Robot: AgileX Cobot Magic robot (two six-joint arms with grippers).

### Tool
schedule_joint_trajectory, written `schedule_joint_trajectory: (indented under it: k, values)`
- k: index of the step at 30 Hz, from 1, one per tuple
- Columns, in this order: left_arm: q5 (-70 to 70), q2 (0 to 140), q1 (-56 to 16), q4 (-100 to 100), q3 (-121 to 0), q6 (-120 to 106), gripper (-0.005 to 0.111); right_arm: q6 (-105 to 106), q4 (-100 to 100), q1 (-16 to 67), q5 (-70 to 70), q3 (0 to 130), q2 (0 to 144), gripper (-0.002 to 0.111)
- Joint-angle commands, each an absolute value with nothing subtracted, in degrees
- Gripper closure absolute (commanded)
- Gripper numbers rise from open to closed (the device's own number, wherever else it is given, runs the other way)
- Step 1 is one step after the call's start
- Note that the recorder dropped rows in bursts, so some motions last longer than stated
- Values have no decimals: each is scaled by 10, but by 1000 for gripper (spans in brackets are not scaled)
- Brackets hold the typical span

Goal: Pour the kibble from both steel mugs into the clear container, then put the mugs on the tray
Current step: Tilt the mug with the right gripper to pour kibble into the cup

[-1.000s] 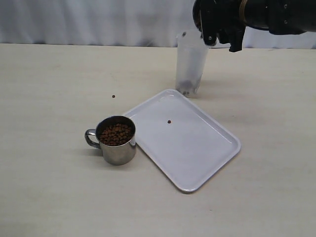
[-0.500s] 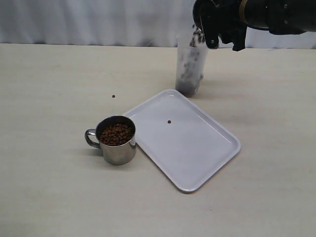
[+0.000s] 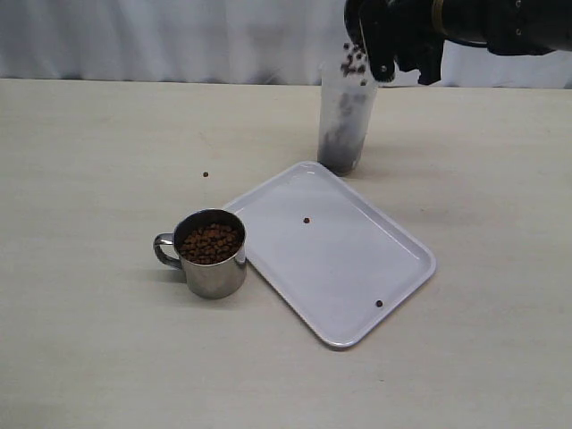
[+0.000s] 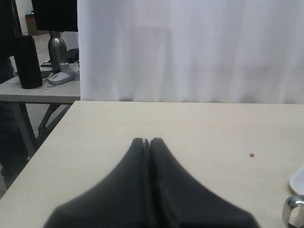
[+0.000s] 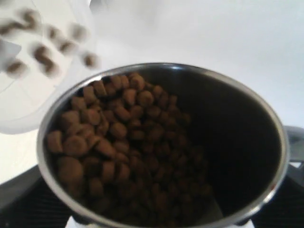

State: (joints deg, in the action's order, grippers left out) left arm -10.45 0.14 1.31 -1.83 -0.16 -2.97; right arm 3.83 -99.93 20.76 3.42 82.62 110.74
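My right gripper [image 3: 398,45] is up at the back, shut on a steel mug [image 5: 247,123] tipped over the clear container [image 3: 344,125]. Its fingers [image 5: 21,197] flank the mug, which is still partly full of kibble [image 5: 118,133]. Pellets [image 3: 353,63] fall from the mug's lip into the container, which has a dark layer at its bottom. The second steel mug [image 3: 213,255] stands upright and full, left of the white tray [image 3: 357,268], almost touching its edge. My left gripper [image 4: 147,141] is shut and empty above the table's left part, out of the exterior view.
Two stray pellets [image 3: 307,220] [image 3: 379,304] lie on the tray and one [image 3: 206,174] on the table behind the standing mug. A white curtain hangs behind the table. Beyond the table's left edge stands another desk [image 4: 42,90] with a bottle.
Kibble has begun streaming from the tipped mug into the container, and the dark layer inside has grown. A new pellet has landed near the tray's front corner. The left gripper is unchanged.
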Motion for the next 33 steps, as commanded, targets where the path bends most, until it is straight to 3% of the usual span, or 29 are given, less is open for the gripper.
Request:
schedule_joint_trajectory:
  k: [1,33]
  values:
    - [-100,0,10,-21,0,-29,107,54,-999,208,34,833,1104,104]
    - [-100,0,10,-21,0,-29,107,111,-999,214,50,853,1115,104]
